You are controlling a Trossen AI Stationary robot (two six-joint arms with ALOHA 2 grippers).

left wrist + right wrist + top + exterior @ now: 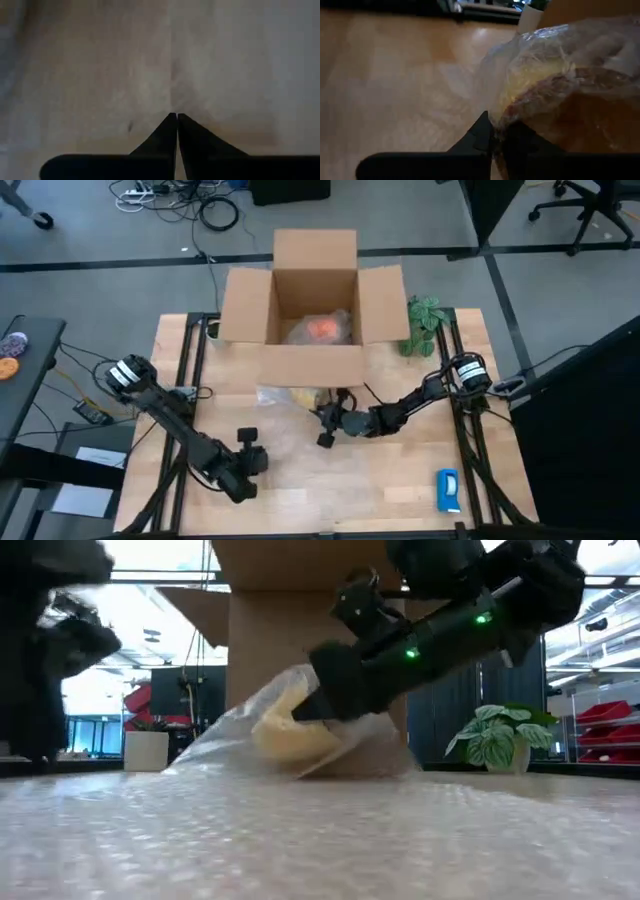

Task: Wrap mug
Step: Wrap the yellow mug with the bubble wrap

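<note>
- In the open cardboard box (pixel 315 300) at the far edge of the desk (pixel 400 470), the orange mug (pixel 323 328) lies bundled in clear wrap.
- In front of the box, a second wrapped bundle (pixel 285 730), yellowish inside its clear plastic, rests on the desk; a sheet of bubble wrap (pixel 320 840) covers the surface before it.
- The right gripper (pixel 325 420) reaches in from the right side, its fingers (pixel 482 135) pinched together on the edge of that bundle's plastic.
- The left gripper (pixel 247 448) hovers over bare wood toward the near left, well apart from the box, its fingers (pixel 167 132) pressed together with nothing between them.
- A small leafy plant (pixel 424 320) stands just beside the box's right flap.
- A flat blue-and-white object (pixel 447 490) lies near the desk's near right corner.
</note>
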